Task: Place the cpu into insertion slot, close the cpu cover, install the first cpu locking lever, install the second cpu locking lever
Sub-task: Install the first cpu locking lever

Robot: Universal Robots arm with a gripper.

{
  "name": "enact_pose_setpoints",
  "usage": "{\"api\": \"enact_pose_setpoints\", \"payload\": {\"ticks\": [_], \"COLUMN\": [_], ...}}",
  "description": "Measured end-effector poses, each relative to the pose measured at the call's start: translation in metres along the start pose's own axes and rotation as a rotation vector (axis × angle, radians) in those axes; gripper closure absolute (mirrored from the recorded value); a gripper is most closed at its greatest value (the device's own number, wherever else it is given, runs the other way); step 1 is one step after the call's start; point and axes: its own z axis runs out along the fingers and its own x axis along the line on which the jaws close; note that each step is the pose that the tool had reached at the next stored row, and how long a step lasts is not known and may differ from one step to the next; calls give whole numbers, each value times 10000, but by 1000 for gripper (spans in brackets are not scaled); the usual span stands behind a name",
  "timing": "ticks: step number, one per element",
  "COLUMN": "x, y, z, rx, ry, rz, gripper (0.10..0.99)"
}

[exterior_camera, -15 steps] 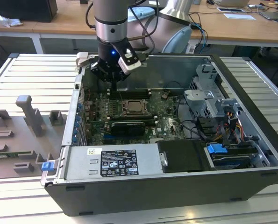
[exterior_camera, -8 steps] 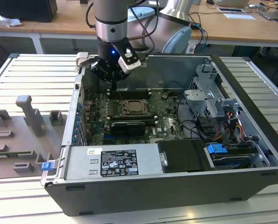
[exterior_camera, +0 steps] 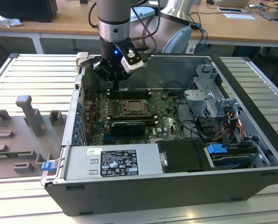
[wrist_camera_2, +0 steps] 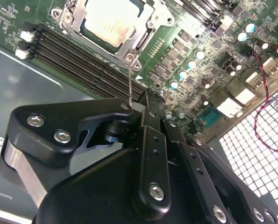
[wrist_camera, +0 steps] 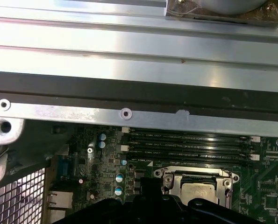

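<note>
Black tool (wrist_camera_2: pixel 146 109), pressed together on a thin wire lever (wrist_camera_2: pixel 130 86), just beside the silver-framed cpu cover (wrist_camera_2: pixel 111 23) closed over the pale square cpu (wrist_camera_2: pixel 110 21).

A big table (exterior_camera: pixel 265 70) made of long silver metal strips fills the near part of the room. Gray plastic holders (exterior_camera: pixel 22 135) sit on it, toward the exterior view's left. Behind it stands a long wooden desk (exterior_camera: pixel 73 21) with white legs. A dark box (exterior_camera: pixel 29 9) and crumpled paper (exterior_camera: pixel 9 21) lie on the desk. More papers (exterior_camera: pixel 239 15) lie toward the exterior view's right. Light shines brightly off the metal strips.
</note>
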Motion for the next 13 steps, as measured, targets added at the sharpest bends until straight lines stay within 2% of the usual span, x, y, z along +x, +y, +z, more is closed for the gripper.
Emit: {"api": "enact_pose_setpoints", "payload": {"ticks": [13], "x": [-191], "y": [-14], "z": [12], "rx": [0], "ry": [0], "rz": [-1], "gripper": [980]}}
